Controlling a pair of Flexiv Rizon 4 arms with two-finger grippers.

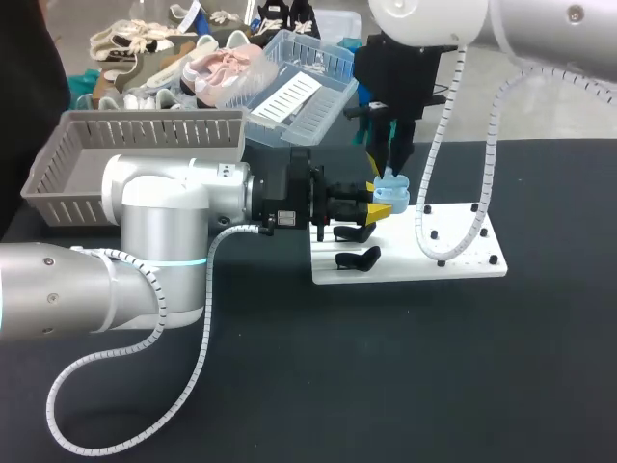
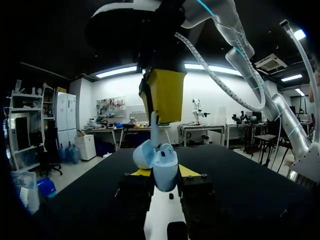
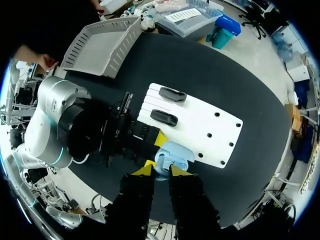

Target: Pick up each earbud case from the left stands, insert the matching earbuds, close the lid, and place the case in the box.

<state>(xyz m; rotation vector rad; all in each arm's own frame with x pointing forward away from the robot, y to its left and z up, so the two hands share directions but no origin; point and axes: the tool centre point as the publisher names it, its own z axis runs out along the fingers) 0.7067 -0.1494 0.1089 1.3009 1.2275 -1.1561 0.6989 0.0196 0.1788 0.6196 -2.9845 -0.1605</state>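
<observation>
Earbud case [image 2: 164, 172], lid open, clamped by its sides in left gripper [image 2: 165, 172]; probably light, smooth, slippery, its hinge delicate; right gripper [image 3: 161, 170] just above, holding something small.

A board [image 1: 463, 260] is lying on the table [image 1: 289, 386], right of centre. A rear stand [image 1: 352, 234] and a front stand [image 1: 357, 258] are sitting on its left end, 1 behind the other. The left gripper [image 1: 379, 207], reaching in from the left, is clamping an earbud case [image 1: 393, 185] from 2 sides over the board's rear edge, just right of the stands. The right gripper [image 1: 391, 169] is hanging directly above the case. A basket [image 1: 58, 178] is sitting at the table's rear left, well apart from the board.
</observation>
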